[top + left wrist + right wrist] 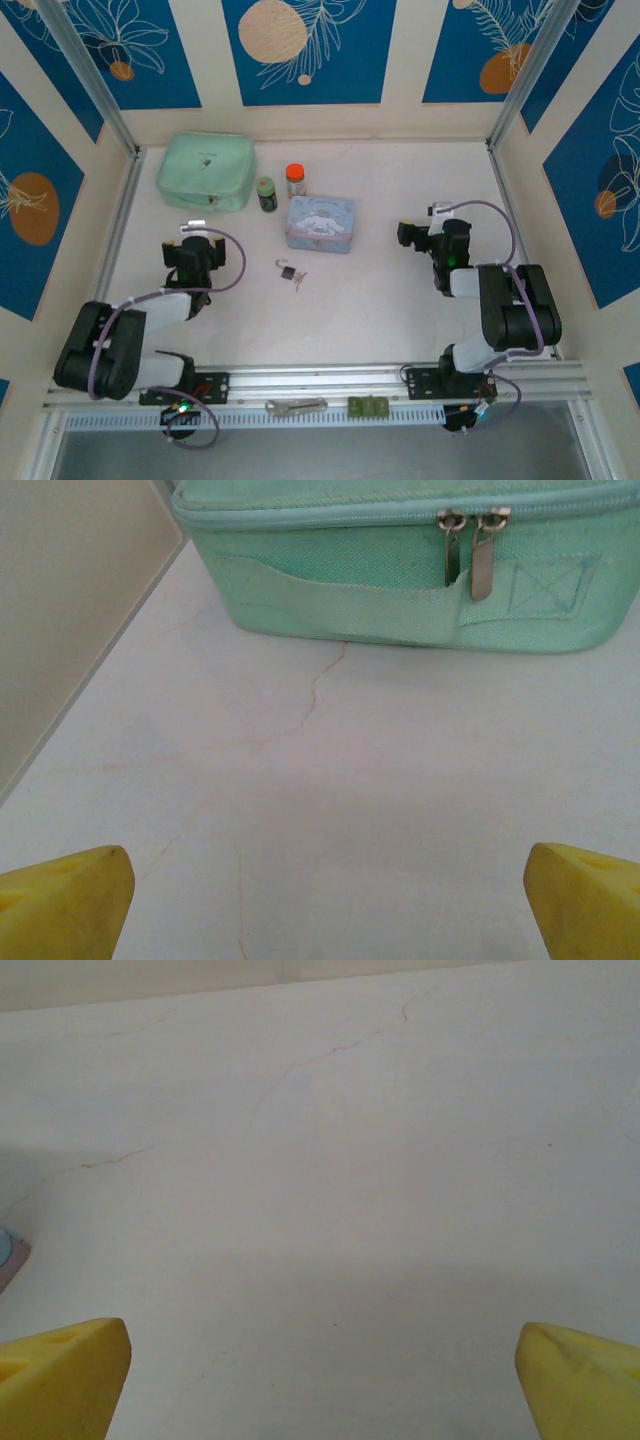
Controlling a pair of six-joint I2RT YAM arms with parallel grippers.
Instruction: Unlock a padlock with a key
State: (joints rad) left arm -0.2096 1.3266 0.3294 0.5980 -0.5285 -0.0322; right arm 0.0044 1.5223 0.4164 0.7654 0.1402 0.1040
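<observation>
Padlock [286, 270]: tiny, dark body, thin silver shackle, lying on the table [380, 300] near the centre, just in front of the light-blue tin [320, 223]. Too small to tell if the shackle is latched. Key [299, 281]: small silver bits right beside the padlock on its near-right side; contact unclear.

Left arm folded low at the left. Left end effector [325, 900] faces the mint-green pouch [400, 570], with its yellow fingertips [65, 900] spread wide and nothing between them.

Right arm bent at the right, well apart from the padlock. Right end effector [320, 1375] is over bare table, fingertips [580, 1380] likewise wide apart and empty.
</observation>
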